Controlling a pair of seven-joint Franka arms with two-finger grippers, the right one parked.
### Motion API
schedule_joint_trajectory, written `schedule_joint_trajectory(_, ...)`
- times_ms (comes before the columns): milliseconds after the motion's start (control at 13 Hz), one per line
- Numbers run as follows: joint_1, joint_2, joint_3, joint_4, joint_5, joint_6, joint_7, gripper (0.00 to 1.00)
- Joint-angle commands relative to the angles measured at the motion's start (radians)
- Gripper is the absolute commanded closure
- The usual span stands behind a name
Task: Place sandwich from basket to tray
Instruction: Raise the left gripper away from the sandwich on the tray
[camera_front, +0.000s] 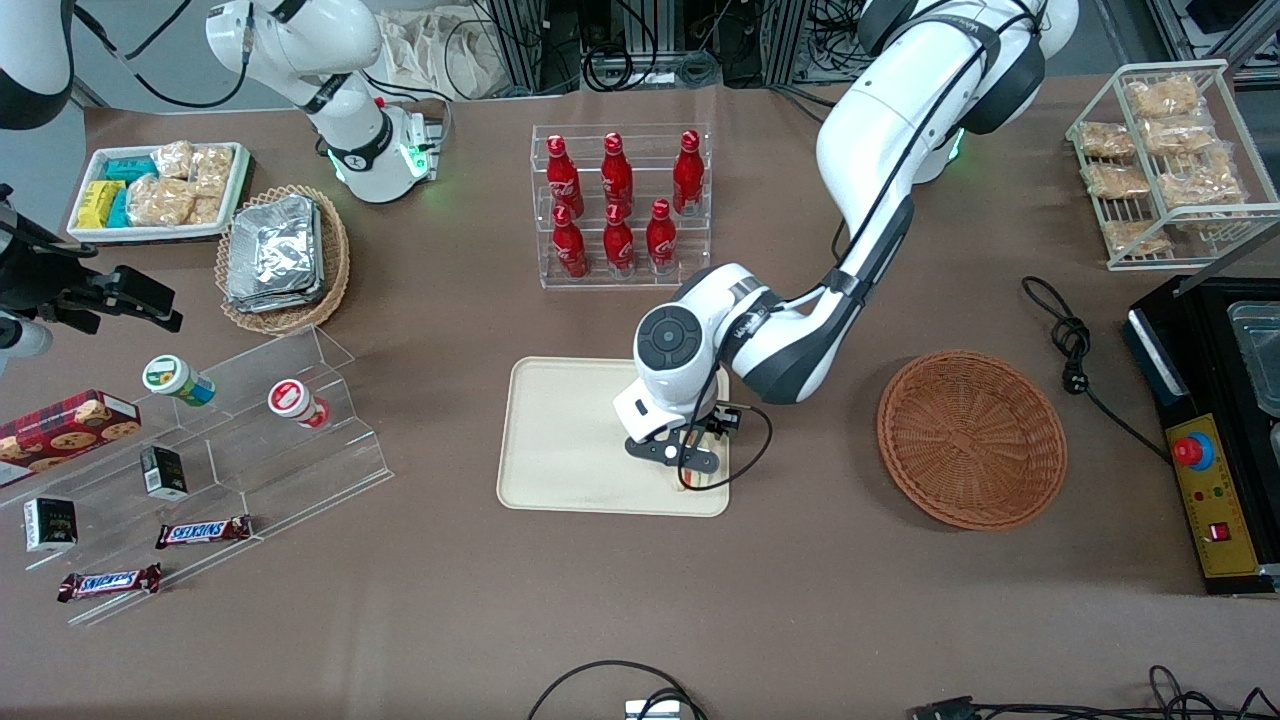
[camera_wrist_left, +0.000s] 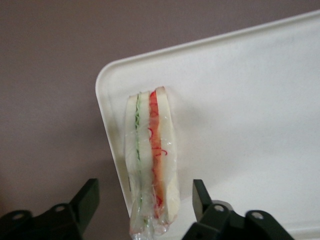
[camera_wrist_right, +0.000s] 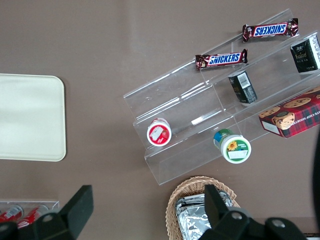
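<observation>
The sandwich (camera_wrist_left: 152, 160), a plastic-wrapped wedge of white bread with red and green filling, stands on its edge on the cream tray (camera_wrist_left: 240, 100), at the tray's corner nearer the front camera toward the working arm's end. My left gripper (camera_wrist_left: 145, 192) is open just above it. One finger (camera_wrist_left: 89, 199) is on each side, and neither touches the wrap. In the front view the gripper (camera_front: 690, 465) hides most of the sandwich (camera_front: 692, 480) on the tray (camera_front: 560, 440). The reddish-brown basket (camera_front: 972, 438) lies empty beside the tray, toward the working arm's end.
A clear rack of red bottles (camera_front: 620, 205) stands farther from the front camera than the tray. A tan basket of foil packets (camera_front: 282, 258) and an acrylic step stand (camera_front: 230, 450) lie toward the parked arm's end. A black cable (camera_front: 1075, 350) and control box (camera_front: 1215, 440) lie past the basket.
</observation>
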Motion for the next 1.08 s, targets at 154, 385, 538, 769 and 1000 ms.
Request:
schedule_joint_trajectory(154, 0.136, -0.258, -0.001, -0.102, -0.046, -0.048, 0.008, 0.0)
schedule_joint_trajectory(385, 0.266, -0.41, -0.001, -0.151, -0.145, -0.109, 0.184, 0.0)
schedule_joint_trajectory(538, 0.343, -0.473, -0.001, -0.151, -0.172, -0.201, 0.282, 0.0)
schedule_joint_trajectory(769, 0.406, -0.538, 0.001, -0.151, -0.179, -0.237, 0.33, 0.0)
schedule_joint_trajectory(1000, 0.457, -0.593, 0.002, -0.159, -0.187, -0.273, 0.336, 0.0)
